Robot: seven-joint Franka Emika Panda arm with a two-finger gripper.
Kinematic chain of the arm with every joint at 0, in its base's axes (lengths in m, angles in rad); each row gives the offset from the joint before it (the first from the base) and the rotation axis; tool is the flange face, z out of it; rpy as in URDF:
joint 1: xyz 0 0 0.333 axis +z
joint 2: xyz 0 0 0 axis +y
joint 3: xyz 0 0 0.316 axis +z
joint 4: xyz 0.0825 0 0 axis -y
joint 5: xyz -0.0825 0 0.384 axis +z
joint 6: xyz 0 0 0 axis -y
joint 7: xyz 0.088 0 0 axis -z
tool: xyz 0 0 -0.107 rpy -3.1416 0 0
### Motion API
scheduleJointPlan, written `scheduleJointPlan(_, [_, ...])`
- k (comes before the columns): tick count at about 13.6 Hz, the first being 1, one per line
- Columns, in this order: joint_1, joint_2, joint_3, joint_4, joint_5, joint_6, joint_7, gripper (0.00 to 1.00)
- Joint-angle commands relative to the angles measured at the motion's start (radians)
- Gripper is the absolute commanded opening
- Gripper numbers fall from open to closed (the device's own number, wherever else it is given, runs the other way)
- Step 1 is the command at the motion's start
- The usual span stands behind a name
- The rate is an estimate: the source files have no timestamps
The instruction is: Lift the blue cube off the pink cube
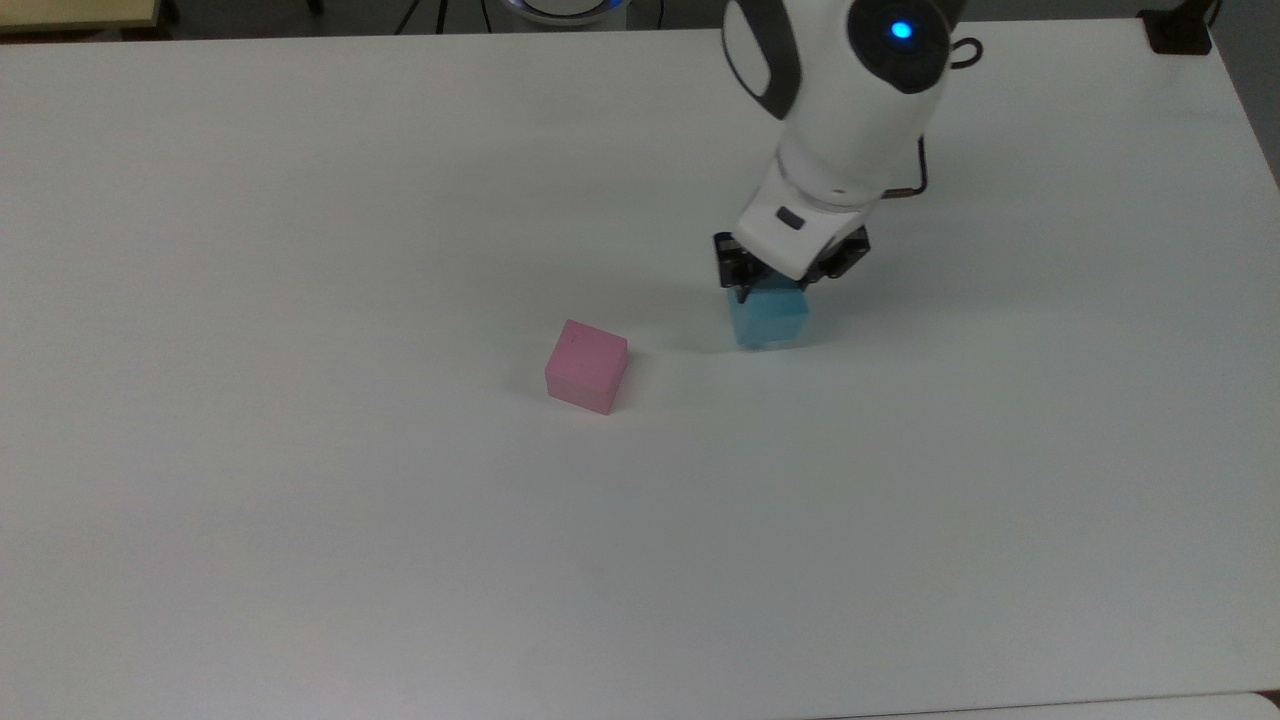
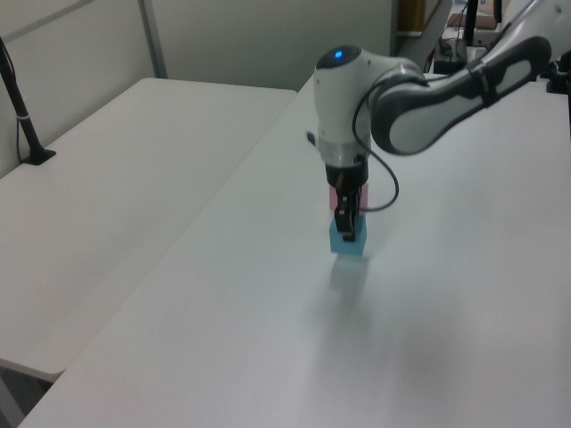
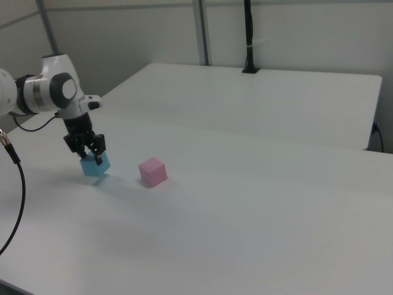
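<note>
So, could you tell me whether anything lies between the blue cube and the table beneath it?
Nothing visible does. The gripper holds the blue cube just above or on bare table, well apart from the pink cube.

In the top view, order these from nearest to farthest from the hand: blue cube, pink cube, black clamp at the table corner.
1. The blue cube: between the fingers of the hand, low over the table.
2. The pink cube: alone on the table, toward the top view's left of the hand.
3. The black clamp: at the top view's upper right corner of the table.
</note>
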Motion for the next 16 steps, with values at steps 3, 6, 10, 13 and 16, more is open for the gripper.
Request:
scheduleJointPlan(3, [0.044, 0.019, -0.013, -0.006, -0.007, 0.042, 0.029, 1.0])
scheduleJointPlan(6, [0.038, -0.007, -0.015, -0.003, -0.013, 0.031, 0.036, 1.0])
scheduleJointPlan(10, [-0.041, -0.128, -0.027, -0.006, -0.026, -0.066, 0.023, 1.0])
scheduleJointPlan(13, [-0.156, -0.227, -0.025, -0.008, -0.02, -0.176, -0.072, 1.0])
scheduleJointPlan(16, [-0.297, -0.336, -0.021, -0.008, 0.054, -0.282, -0.239, 1.0])
